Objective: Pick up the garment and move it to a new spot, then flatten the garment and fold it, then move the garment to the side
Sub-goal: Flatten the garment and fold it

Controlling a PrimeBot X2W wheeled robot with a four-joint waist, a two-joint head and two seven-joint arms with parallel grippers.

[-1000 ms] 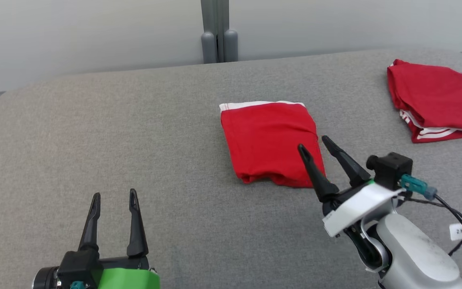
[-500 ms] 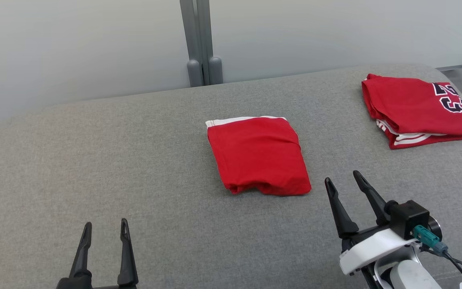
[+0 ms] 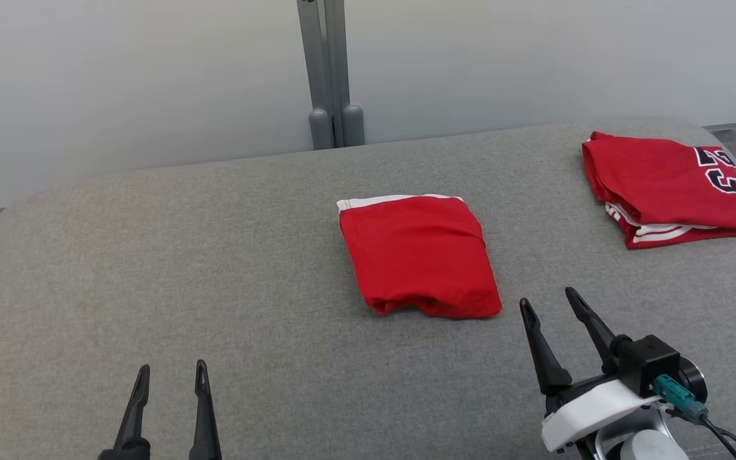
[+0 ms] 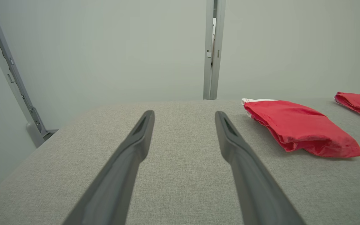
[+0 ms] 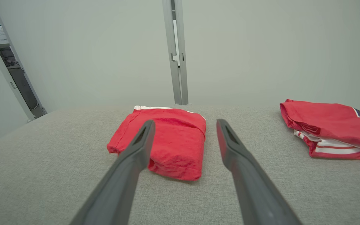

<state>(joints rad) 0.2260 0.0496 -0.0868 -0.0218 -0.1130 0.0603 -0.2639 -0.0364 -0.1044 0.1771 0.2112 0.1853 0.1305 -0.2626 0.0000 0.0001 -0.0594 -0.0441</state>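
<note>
A folded red garment (image 3: 420,255) with a white trim along its far edge lies in the middle of the grey padded table (image 3: 214,268); it also shows in the left wrist view (image 4: 295,126) and the right wrist view (image 5: 170,142). My right gripper (image 3: 550,303) is open and empty, a short way in front of the garment's near right corner, not touching it. At the lower left, well away from the garment, my left gripper (image 3: 172,372) is open and empty above bare table.
A second folded red garment (image 3: 668,188) with a dark number printed on it lies at the table's far right edge. A grey post (image 3: 329,70) stands against the pale wall behind the table.
The head view has tilted up and shifted. My right gripper has drawn back from over the garment's near right corner to the table in front of it. The left gripper shows lower in the picture.
</note>
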